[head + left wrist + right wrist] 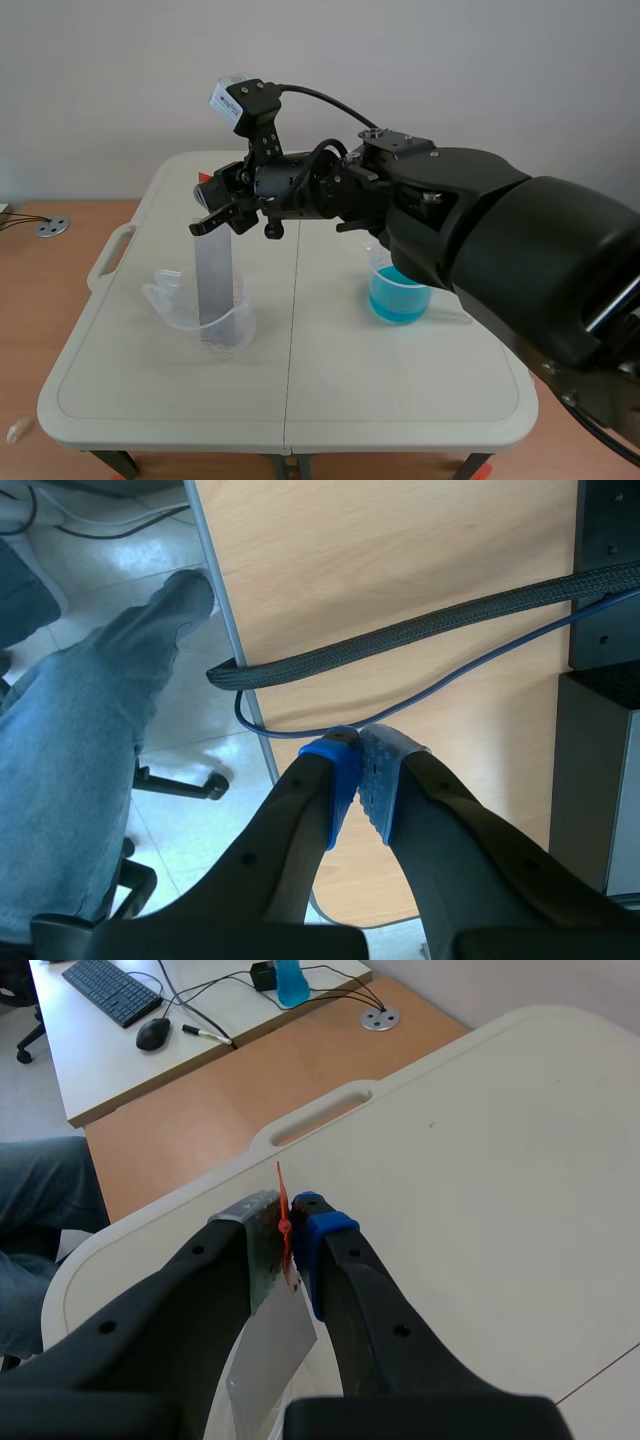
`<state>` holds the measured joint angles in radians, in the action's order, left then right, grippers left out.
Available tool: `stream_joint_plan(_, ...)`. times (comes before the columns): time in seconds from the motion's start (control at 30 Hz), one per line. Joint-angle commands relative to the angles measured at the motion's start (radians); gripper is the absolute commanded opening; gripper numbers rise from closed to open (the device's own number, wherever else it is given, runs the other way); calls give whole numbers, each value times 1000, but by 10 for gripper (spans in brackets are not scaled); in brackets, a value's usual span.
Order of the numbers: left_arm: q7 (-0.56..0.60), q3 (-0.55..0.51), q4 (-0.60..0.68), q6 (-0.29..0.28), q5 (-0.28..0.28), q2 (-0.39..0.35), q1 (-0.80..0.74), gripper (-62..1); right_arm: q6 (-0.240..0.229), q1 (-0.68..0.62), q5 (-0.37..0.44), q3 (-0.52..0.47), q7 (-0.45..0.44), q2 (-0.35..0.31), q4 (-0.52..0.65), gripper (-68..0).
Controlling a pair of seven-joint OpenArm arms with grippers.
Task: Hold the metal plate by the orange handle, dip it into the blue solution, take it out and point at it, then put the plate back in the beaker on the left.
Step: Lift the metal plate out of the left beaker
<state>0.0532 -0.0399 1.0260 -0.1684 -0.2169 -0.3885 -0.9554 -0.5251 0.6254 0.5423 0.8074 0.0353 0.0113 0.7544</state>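
Note:
My right arm reaches across from the right to the table's left side. My right gripper (226, 212) is shut on the thin orange handle (285, 1222) at the top of the grey metal plate (214, 280). The plate (268, 1350) hangs upright, and its lower end stands inside the clear beaker (180, 312) on the left. The beaker with blue solution (399, 296) sits on the right, partly hidden by the arm. My left gripper (360, 752) is shut on nothing, off the table, above a wooden desk edge; it does not show in the scene view.
The white folding table (300, 400) has a carry handle slot (110, 255) at its left edge. A braided black cable (420, 630) and a blue wire cross the wooden desk (400, 550). A person's jeans-clad leg (80, 750) is beside it. A keyboard (110, 988) lies far off.

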Motion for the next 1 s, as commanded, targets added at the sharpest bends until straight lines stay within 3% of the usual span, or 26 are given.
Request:
stream_joint_plan(0.0, 5, -5, 7, -6, -3, -2, -3, -583, -24, 23, 10, 0, -13, 11, 18, -662)
stream_joint_plan(0.23, 5, -5, 7, -6, -3, -2, -3, -583, -166, 16, 11, 0, -63, 11, 19, -662)
stream_joint_plan(0.37, 5, -5, 7, -6, -3, -2, -3, -583, -181, 11, 11, 0, -91, 9, 19, -662)
stream_joint_plan(0.47, 6, -5, 7, -6, -3, -2, -3, -583, -220, 11, 11, 0, -120, 5, 23, -662)
stream_joint_plan(0.97, 5, -5, 7, -6, -4, -3, 4, -583, -221, -44, 11, 0, -147, -51, 159, -662)
